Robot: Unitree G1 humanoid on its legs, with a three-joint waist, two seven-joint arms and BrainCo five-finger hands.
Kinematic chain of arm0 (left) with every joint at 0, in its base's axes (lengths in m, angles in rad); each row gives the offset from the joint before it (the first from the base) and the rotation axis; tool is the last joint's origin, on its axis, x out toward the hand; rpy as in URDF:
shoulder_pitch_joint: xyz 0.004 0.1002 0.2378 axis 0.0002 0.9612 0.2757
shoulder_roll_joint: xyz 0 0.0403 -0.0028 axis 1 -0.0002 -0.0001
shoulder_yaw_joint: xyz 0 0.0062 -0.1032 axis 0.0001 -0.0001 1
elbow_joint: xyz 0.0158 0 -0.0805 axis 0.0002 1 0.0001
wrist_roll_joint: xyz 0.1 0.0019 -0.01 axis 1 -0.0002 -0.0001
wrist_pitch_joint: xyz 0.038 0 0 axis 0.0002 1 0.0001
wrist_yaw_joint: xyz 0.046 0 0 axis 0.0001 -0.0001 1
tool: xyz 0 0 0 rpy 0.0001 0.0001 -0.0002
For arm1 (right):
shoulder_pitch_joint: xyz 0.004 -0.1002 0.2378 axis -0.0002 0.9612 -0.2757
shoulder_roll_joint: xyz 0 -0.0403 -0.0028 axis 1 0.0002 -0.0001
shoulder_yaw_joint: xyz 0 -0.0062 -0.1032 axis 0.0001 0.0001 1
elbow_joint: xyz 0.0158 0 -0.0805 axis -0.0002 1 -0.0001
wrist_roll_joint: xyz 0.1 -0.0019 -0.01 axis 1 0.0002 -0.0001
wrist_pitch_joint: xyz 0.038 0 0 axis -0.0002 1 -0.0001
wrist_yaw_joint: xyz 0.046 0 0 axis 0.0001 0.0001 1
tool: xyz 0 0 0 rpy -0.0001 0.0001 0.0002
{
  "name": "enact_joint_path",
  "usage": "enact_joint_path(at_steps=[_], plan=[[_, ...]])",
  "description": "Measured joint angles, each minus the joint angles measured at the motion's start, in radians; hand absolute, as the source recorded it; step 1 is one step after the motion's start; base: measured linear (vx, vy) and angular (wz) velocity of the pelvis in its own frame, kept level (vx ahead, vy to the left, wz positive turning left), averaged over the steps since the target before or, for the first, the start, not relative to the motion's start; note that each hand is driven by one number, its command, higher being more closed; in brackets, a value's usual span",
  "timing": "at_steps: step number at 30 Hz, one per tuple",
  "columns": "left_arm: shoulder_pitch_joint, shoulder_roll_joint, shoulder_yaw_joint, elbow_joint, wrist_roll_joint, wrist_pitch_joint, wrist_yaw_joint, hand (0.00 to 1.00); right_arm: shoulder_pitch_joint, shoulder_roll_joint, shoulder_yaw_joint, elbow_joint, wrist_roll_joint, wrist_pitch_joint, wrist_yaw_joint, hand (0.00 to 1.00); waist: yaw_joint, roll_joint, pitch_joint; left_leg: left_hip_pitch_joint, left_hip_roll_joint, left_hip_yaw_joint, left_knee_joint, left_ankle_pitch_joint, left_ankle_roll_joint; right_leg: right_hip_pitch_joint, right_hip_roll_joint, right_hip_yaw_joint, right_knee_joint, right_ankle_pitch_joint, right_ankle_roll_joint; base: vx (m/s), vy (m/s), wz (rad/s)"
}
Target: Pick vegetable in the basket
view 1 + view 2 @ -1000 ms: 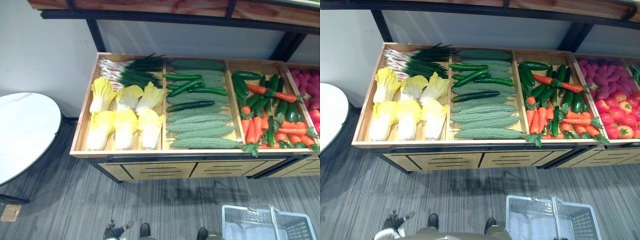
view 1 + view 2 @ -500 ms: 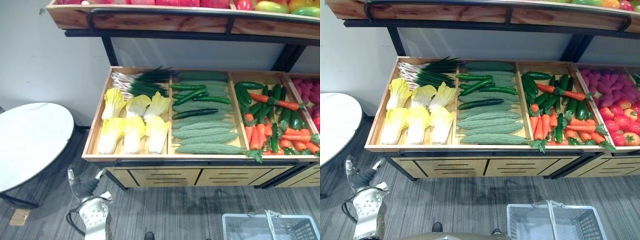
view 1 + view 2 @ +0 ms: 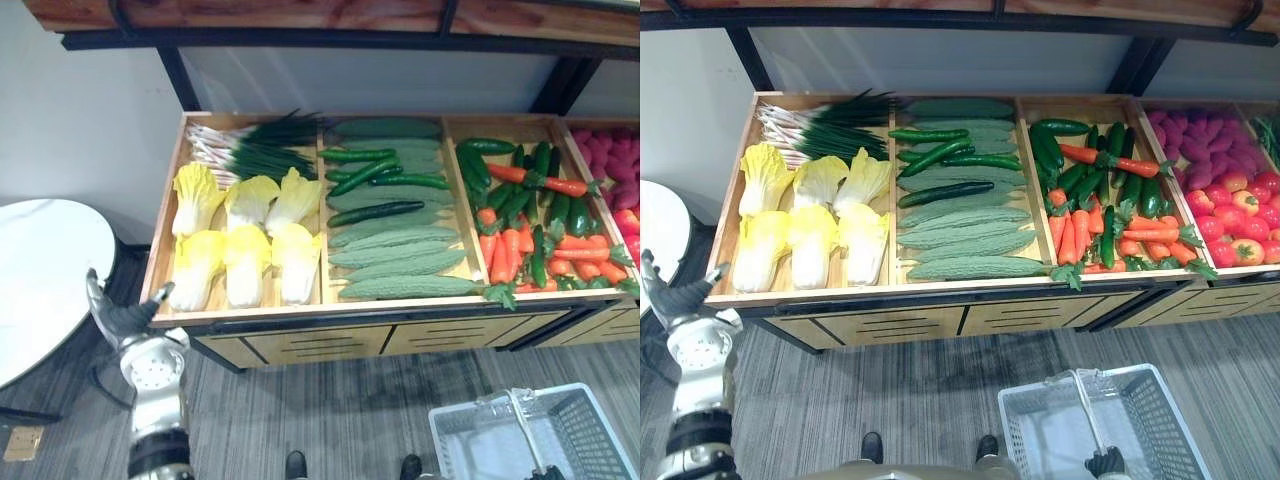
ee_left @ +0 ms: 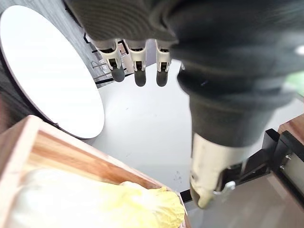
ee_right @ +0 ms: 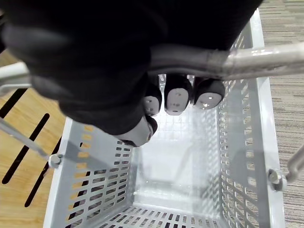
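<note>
Though near, cabbages point(image 3: 245, 250) apart from left hand point(image 3: 119, 319).

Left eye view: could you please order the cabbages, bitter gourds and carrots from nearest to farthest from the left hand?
1. Cabbages, left compartment, by the left hand.
2. Bitter gourds, middle compartment.
3. Carrots, compartment farther right.

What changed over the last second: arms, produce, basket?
The left robot hand has come up from low near the floor to beside the front-left corner of the stand, open, near the cabbages. The camera tilted as well, so the overall shift is not the things moving. Unchanged: the vegetables lie as they did, and the empty basket hangs at lower right, with the right robot hand shut on its handle.
</note>
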Motion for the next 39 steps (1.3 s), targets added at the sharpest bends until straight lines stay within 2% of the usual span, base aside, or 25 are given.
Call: enact_joint_path(at_steps=[3,7,10,15,19,20,23,29,39], plan=[[-0.087,0.06,0.006,0.047,0.0,0.019,0.005,0.0,-0.027,-0.014,0.007,-0.01,0.0,-0.008,0.0,1.0,0.0,0.001,0.04,-0.026,-0.009,0.0,0.0,0.006,0.008,-0.032,-0.009,0.005,0.01,0.005,0.002,0.0,0.003,-0.01],[-0.162,0.098,0.004,0.129,0.009,0.039,0.01,0.0,-0.05,-0.021,0.039,-0.037,0.0,-0.009,-0.001,1.0,0.0,-0.003,0.086,-0.045,-0.023,0.001,0.0,0.011,0.015,-0.058,-0.025,0.01,0.02,0.008,0.007,0.0,0.0,0.0],[-0.187,0.1,-0.001,0.149,0.036,0.06,0.017,0.0,-0.068,-0.021,0.048,-0.038,0.002,-0.01,-0.002,1.0,0.001,-0.003,0.103,-0.066,-0.028,0.001,0.001,0.014,0.019,-0.083,-0.03,0.012,0.031,0.008,0.008,0.0,0.008,0.01],[-0.187,0.099,-0.035,0.15,0.04,0.067,0.021,0.0,-0.088,-0.025,0.065,-0.04,0.005,-0.014,-0.006,1.0,0.004,-0.001,0.125,-0.075,-0.028,0.004,0.001,0.016,0.021,-0.108,-0.032,0.018,0.053,0.007,0.007,0.0,0.004,-0.04],[-0.183,0.078,-0.093,0.105,0.052,0.069,0.022,0.0,-0.092,-0.025,0.077,-0.041,0.006,-0.025,-0.012,1.0,0.003,0.002,0.141,-0.073,-0.031,0.004,0.001,0.018,0.024,-0.111,-0.036,0.023,0.058,0.007,0.006,0.0,0.002,-0.01],[-0.178,0.052,-0.107,0.055,0.082,0.069,0.022,0.0,-0.093,-0.025,0.077,-0.048,0.007,-0.025,-0.012,1.0,0.003,0.002,0.155,-0.072,-0.031,0.005,0.005,0.018,0.024,-0.113,-0.037,0.026,0.066,0.005,0.003,-0.03,0.006,-0.03],[-0.16,0.016,-0.151,-0.007,0.086,0.068,0.019,0.0,-0.097,-0.026,0.077,-0.06,0.016,-0.024,-0.013,1.0,0.003,0.005,0.172,-0.073,-0.03,0.008,0.012,0.018,0.024,-0.122,-0.036,0.035,0.079,0.002,-0.001,-0.04,0.001,-0.07],[-0.135,-0.046,-0.219,-0.031,0.086,0.065,-0.013,0.0,-0.102,-0.028,0.077,-0.067,0.02,-0.023,-0.014,1.0,-0.002,0.012,0.181,-0.077,-0.029,0.024,0.013,0.018,0.026,-0.141,-0.037,0.046,0.094,0.001,-0.002,-0.02,0.005,-0.07],[-0.125,-0.091,-0.242,-0.044,0.085,0.062,-0.022,0.0,-0.133,-0.029,0.116,-0.066,0.016,-0.018,-0.023,1.0,-0.002,0.007,0.184,-0.094,-0.03,0.022,0.013,0.02,0.028,-0.156,-0.037,0.044,0.095,0.001,-0.002,0.02,0.004,0.01]])
